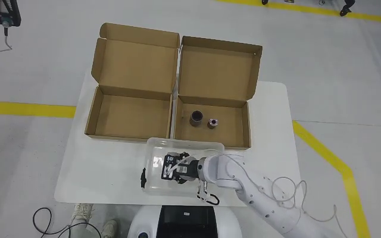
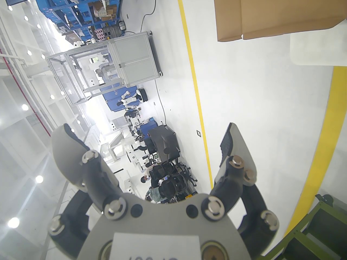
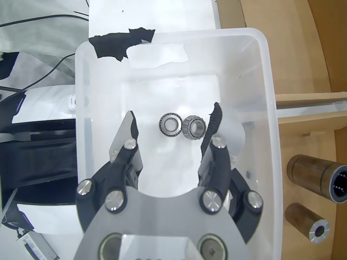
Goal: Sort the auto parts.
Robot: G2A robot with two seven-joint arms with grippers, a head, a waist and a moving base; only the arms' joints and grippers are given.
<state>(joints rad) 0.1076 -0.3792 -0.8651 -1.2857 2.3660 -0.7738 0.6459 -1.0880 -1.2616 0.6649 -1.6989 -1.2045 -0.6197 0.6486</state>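
Two small steel roller bearings (image 3: 170, 124) (image 3: 193, 127) lie side by side on the floor of a clear plastic bin (image 3: 267, 87) (image 1: 156, 143). My right gripper (image 3: 174, 121) (image 1: 172, 166) hangs open inside the bin, its fingers either side of the pair with nothing between them touching. In the right-hand cardboard box (image 1: 238, 137) stand a brown cylinder bushing (image 1: 196, 118) (image 3: 315, 173) and a smaller part (image 1: 213, 123) (image 3: 307, 223). The left-hand cardboard box (image 1: 101, 119) holds nothing. My left gripper (image 2: 149, 142) is open and held off the table, looking out over the floor.
The two boxes sit at the back of the white table (image 1: 268, 119), lids folded back; the bin stands in front of them near the table's front edge. Black tape (image 3: 119, 43) marks the bin's end wall. Cables lie on the floor at the left.
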